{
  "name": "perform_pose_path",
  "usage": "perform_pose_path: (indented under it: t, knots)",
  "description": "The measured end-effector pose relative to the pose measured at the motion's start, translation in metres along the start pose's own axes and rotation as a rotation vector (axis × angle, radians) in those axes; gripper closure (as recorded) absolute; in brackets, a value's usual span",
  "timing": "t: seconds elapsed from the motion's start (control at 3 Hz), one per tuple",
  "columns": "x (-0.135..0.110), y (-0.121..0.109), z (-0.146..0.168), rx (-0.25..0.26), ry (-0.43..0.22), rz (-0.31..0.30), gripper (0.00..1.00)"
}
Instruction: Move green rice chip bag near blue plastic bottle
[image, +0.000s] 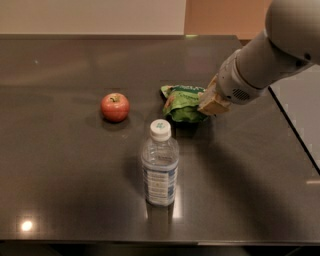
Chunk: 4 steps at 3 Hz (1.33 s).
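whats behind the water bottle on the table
Behind the blue plastic bottle is the green rice chip bag, with the pincer clamped on its right end. A red apple lies back-left. The pincer covers the bag's right edge, so that part cannot be seen.
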<state>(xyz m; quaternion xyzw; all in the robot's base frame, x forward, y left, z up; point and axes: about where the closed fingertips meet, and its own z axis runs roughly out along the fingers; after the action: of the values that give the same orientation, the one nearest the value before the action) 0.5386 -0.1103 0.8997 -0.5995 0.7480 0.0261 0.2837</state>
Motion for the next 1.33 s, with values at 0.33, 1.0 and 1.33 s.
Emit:
perform_pose_path:
  t: [0.33,1.0,1.33]
  knots:
    - [0.010,0.033,-0.011,-0.011,0.001,0.008,1.00]
    - [0.014,0.091,-0.027,-0.033,-0.011,-0.002,1.00]
    - [0.006,0.112,-0.030,-0.046,-0.027,-0.021,1.00]
